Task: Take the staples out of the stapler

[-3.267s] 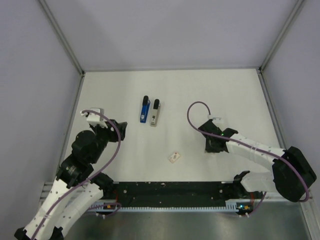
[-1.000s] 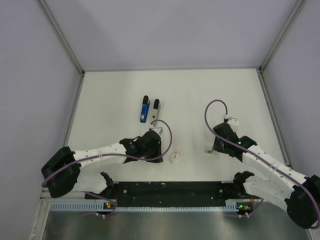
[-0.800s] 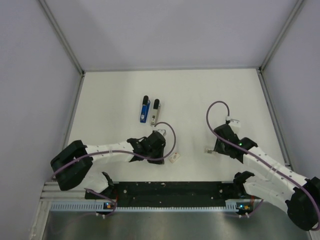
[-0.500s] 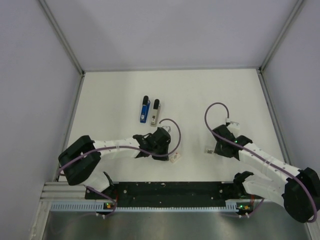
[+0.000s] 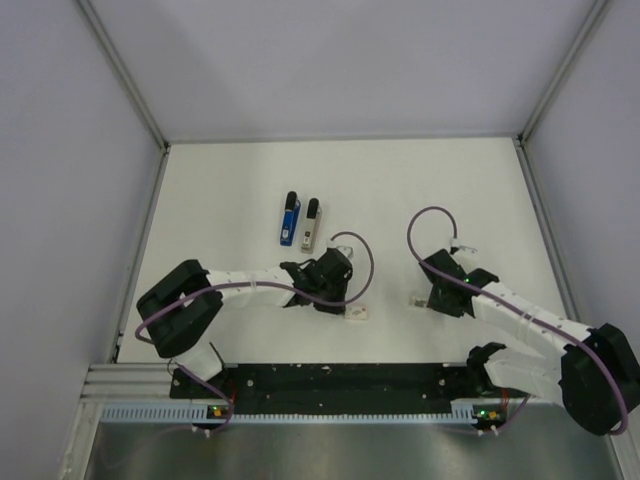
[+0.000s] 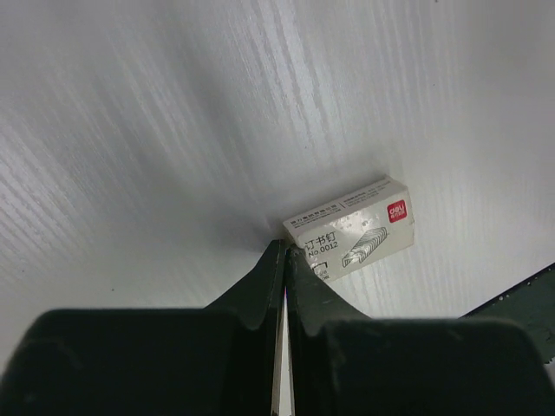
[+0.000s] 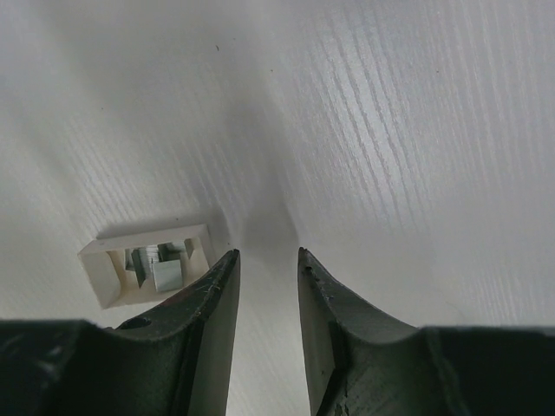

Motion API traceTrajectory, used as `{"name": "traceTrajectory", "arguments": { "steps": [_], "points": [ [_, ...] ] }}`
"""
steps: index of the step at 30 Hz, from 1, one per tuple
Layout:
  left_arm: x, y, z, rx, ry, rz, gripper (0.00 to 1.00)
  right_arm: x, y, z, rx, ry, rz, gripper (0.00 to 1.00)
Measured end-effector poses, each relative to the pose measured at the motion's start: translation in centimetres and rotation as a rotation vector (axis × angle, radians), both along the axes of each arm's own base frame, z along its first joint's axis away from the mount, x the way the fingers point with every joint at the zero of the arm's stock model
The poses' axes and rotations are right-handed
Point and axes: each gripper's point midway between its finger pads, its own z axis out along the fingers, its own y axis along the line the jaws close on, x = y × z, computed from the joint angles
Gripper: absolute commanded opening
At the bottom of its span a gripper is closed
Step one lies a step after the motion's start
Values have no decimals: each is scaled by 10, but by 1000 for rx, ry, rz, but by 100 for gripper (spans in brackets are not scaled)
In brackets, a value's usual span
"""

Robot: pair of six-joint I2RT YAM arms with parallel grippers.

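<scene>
The blue stapler [image 5: 289,218] with a black end lies at the table's middle back, and a grey piece with a black end [image 5: 311,224] lies alongside it. My left gripper [image 5: 338,292] [image 6: 284,247] is shut with nothing in it, its tips touching the left corner of a small white staple box [image 5: 357,313] [image 6: 351,227]. My right gripper [image 5: 432,296] [image 7: 267,253] stands open low over the table, nothing between its fingers. A small open tray holding staples [image 7: 147,264] [image 5: 415,300] lies just left of its left finger.
Metal rails edge the white table [image 5: 450,190] at the left and right, with grey walls behind. A black strip [image 5: 340,378] runs along the near edge between the arm bases. Both purple cables loop above the wrists.
My left arm has swung right across the front to the staple box and shut its jaws; the box has shifted slightly right. My right gripper has opened a little beside the tray.
</scene>
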Motion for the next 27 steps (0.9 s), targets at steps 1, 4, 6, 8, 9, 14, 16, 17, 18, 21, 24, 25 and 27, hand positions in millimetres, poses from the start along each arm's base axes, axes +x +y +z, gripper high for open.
{"name": "traceTrajectory", "arguments": {
  "steps": [1,4,6,8,9,14,16,17,18,21,24,25,27],
  "points": [
    [2,-2,0,0,-5,-4,5,0,1,-1,3,4,1,33],
    [8,-4,1,-1,-14,-7,5,0,4,-5,8,20,8,34],
    [12,-4,1,0,-18,-7,5,1,6,-7,13,25,17,34],
    [14,-5,1,1,-23,-10,5,3,10,-8,22,24,30,34],
    [16,-5,2,0,-26,-9,5,4,11,-9,25,24,39,34],
    [20,-8,2,-2,-27,-8,5,11,15,-10,24,15,79,34],
    [20,-9,2,-5,-27,-9,5,14,17,-10,22,8,96,34],
    [20,-9,2,-7,-25,-10,5,15,18,-10,21,6,104,34],
    [20,-10,1,-7,-24,-11,4,17,18,-10,19,3,112,34],
    [20,-10,2,-10,-23,-12,4,20,20,-10,14,0,128,34],
    [20,-12,2,-18,-25,-13,4,24,20,-7,2,0,139,35],
    [21,-12,3,-20,-27,-13,4,25,19,-6,-7,-1,139,35],
    [21,-13,3,-25,-30,-13,4,27,18,-1,-16,-11,138,35]
  ]
}}
